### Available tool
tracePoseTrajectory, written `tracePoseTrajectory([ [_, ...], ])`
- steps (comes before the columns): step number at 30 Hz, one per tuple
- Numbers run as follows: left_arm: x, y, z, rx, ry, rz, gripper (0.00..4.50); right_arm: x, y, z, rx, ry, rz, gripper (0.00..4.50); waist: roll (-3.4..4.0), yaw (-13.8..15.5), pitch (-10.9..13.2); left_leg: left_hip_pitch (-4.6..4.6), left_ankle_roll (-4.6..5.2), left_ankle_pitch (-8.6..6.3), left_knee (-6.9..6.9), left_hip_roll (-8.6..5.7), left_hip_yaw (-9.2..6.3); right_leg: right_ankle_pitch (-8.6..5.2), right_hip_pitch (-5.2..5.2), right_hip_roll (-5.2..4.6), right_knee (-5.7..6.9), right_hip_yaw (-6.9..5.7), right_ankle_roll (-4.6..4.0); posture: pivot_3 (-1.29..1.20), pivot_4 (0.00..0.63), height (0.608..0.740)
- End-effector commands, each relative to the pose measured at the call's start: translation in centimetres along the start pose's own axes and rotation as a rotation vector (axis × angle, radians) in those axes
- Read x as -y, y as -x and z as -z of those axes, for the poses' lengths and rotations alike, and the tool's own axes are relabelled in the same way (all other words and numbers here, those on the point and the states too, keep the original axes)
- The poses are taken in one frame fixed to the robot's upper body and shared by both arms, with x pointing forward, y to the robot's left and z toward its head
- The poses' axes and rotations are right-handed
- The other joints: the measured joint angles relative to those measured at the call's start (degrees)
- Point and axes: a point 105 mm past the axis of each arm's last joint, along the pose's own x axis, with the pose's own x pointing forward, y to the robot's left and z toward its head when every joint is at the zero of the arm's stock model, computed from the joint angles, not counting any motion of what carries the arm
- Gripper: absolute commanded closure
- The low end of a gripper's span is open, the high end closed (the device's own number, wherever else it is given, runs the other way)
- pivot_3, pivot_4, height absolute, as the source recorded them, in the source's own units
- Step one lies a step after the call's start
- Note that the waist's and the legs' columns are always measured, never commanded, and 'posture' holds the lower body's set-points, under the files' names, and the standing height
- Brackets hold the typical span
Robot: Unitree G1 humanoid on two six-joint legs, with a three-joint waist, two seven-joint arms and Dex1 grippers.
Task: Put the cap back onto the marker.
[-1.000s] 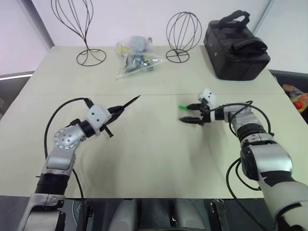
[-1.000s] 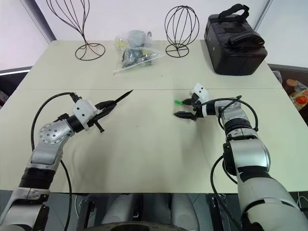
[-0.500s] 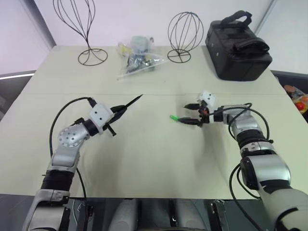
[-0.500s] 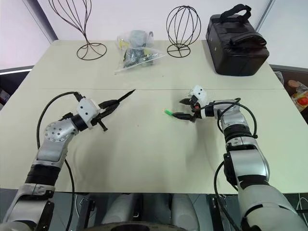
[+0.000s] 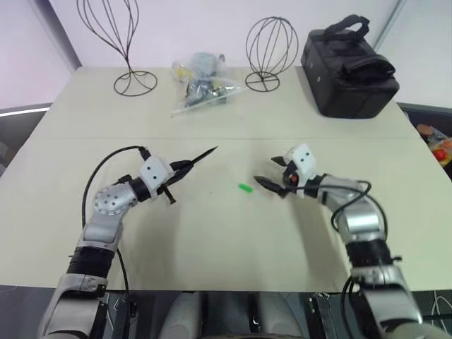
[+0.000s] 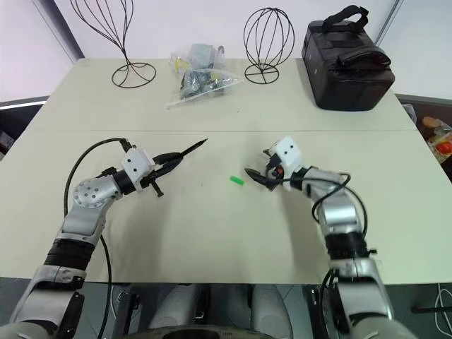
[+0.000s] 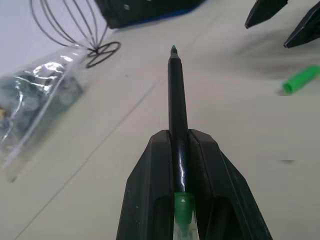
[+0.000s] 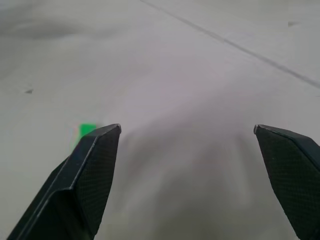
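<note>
Tabletop (image 5: pixel 212 233) bears cap (image 5: pixel 245 188) between marker (image 5: pixel 196 158) and right pincer (image 5: pixel 272 171).

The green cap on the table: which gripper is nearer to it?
Right. The open right gripper sits just beside the cap, not touching; the left gripper, shut on the marker, is farther across the table.

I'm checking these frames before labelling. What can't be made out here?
- Cap: in the right wrist view, mostly hidden behind a finger of the right gripper.
- Marker: its rear end sits between the left gripper's fingers.
- Plastic bag: contents too small to identify.
</note>
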Motion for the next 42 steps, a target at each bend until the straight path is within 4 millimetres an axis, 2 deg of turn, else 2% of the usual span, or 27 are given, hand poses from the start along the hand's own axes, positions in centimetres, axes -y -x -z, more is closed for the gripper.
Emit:
tracePoseTrajectory([
  [1,-1.6,0.7,-1.0,0.032,-0.036,0.005,4.45,0.1,1.3,-3.1,0.101,0.009,0.159,0.12,0.0,0.0,0.0,0.01,0.0,0.0,0.0,0.0,-0.02,0.01,0.01,0.01,0.0,-0.02,-0.02,0.0,0.15,0.74],
  [5,-2.0,0.6,-0.9,0.03,-0.043,0.033,4.45,-0.9,1.9,-3.5,0.106,-0.021,0.2,0.12,0.0,0.2,0.0,0.02,-0.01,0.0,0.0,-0.02,-0.03,0.02,0.04,0.03,-0.01,-0.06,-0.03,0.0,0.15,0.74],
  [10,-1.2,0.1,-1.4,0.059,-0.062,0.122,4.45,-2.6,2.4,-3.5,0.06,0.014,0.165,0.12,-0.01,0.0,0.0,0.01,0.0,0.0,0.0,-0.03,-0.03,0.02,0.05,0.03,-0.03,-0.08,-0.03,0.0,0.15,0.74],
  [18,-0.8,0.8,-1.6,0.058,-0.073,0.262,4.45,-6.4,2.7,-2.7,0.014,0.029,-0.047,0.12,-0.02,-0.2,0.0,0.03,0.01,0.0,0.01,0.01,-0.03,0.02,0.06,0.12,-0.01,-0.1,-0.03,0.0,0.15,0.74],
  [22,-0.7,1.0,-1.5,0.05,-0.084,0.299,4.45,-7.2,2.5,-2.6,0.024,0.02,-0.121,0.12,-0.02,-0.2,0.0,0.04,0.01,0.0,0.01,0.0,-0.04,0.02,0.1,0.12,-0.03,-0.12,-0.03,0.0,0.15,0.74],
  [29,-0.9,1.1,-1.7,0.051,-0.096,0.287,4.45,-7.0,1.5,-2.2,0.067,0.02,-0.158,0.12,-0.02,-0.2,0.0,0.04,0.01,0.0,0.01,0.01,-0.05,0.02,0.1,0.13,-0.03,-0.12,-0.03,0.0,0.15,0.74],
  [36,-0.9,1.4,-1.8,0.046,-0.104,0.27,4.45,-5.0,0.2,-1.1,0.077,0.017,-0.131,0.12,-0.02,-0.2,0.0,0.05,0.01,0.0,0.02,0.01,-0.05,0.02,0.09,0.13,-0.02,-0.12,-0.03,0.0,0.15,0.74],
  [42,-0.5,2.3,-1.9,0.032,-0.107,0.291,4.45,-5.2,-0.5,-0.4,0.085,-0.008,-0.139,0.12,-0.01,-0.3,0.0,0.05,0.01,0.0,0.02,0.02,-0.05,0.02,0.09,0.14,-0.02,-0.12,-0.03,0.0,0.15,0.74],
])
